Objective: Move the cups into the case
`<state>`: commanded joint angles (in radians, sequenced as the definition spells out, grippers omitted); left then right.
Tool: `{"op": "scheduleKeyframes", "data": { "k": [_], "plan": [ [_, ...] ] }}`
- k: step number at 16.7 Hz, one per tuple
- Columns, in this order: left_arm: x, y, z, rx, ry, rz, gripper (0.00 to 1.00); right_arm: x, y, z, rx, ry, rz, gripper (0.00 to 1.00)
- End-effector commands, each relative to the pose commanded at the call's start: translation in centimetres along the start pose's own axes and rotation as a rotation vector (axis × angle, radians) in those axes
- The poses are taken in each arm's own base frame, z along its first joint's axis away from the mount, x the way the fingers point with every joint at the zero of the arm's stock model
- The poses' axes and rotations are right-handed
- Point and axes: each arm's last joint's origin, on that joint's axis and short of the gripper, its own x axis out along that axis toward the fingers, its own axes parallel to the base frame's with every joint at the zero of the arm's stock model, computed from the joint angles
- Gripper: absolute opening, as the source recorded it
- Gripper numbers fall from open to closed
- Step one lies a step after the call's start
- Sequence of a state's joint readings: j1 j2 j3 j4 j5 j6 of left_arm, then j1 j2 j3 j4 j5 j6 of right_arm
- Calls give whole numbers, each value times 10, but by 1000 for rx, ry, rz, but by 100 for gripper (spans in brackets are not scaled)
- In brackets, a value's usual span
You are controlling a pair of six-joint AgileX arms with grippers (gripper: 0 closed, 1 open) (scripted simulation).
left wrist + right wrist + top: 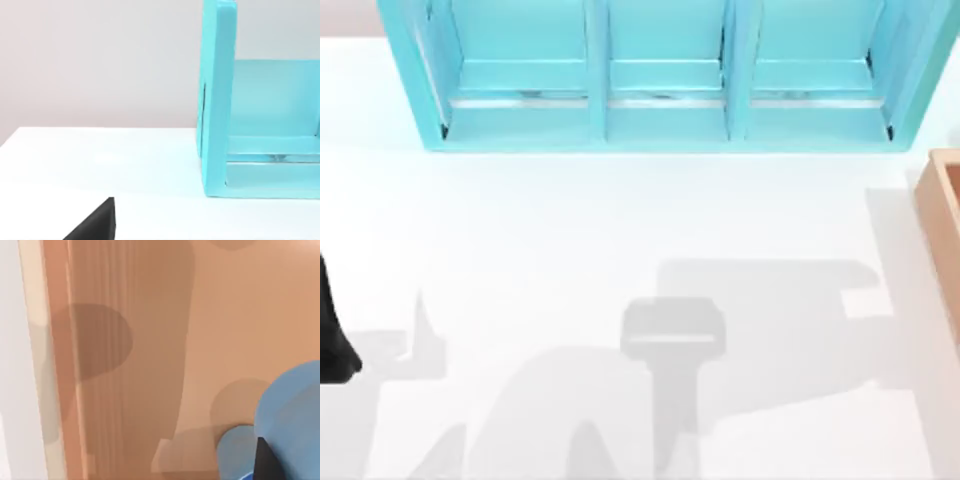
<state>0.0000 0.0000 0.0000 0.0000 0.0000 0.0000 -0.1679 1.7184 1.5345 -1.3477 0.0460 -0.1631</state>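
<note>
Turquoise cabinet point(665, 120) stands along the far edge of the white desk point(620, 250), its three open compartments facing the near side, each with a low front lip. At the desk's right edge sits a tan wooden box point(942, 230), cut off by the frame so that just its left wall and a bit of the inside show.

From the right wrist camera, the inside of that wooden box point(150, 340) is seen from close above, with its pale rim running beside the white desk point(10, 340). A blue cup point(295, 415) sits in the box, near the camera; a second blue rounded shape overlaps it lower down, and I cannot tell whether that is the other cup or part of the same one. A small dark tip point(262, 460) of the right gripper shows just in front of the blue; whether it grips the cup or how wide it stands, I cannot tell.

My left arm point(332, 330) is parked at the desk's left edge. Its wrist camera looks across the desk point(100, 165) at the cabinet's left end point(217, 100), with one dark corner point(97, 225) of the left gripper in view; its width I cannot tell.
</note>
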Motion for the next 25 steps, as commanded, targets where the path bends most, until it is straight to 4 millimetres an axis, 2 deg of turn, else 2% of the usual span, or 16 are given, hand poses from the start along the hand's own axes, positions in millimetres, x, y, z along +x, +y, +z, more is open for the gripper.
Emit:
{"op": "scheduleKeyframes", "data": {
  "k": [7, 15, 20, 25],
  "plan": [
    [0, 0, 0, 0, 0, 0, 100, 4, -3, -1, -3, -1, 0, 0],
    [0, 0, 0, 0, 0, 0, 100, 61, -11, -3, 1, 1, 3, 0],
    [0, 0, 0, 0, 0, 0, 100, 64, -11, -4, 0, 0, 3, 0],
    [0, 0, 0, 0, 0, 0, 100, 64, -11, -4, 0, 0, 3, 38]
  ]
}}
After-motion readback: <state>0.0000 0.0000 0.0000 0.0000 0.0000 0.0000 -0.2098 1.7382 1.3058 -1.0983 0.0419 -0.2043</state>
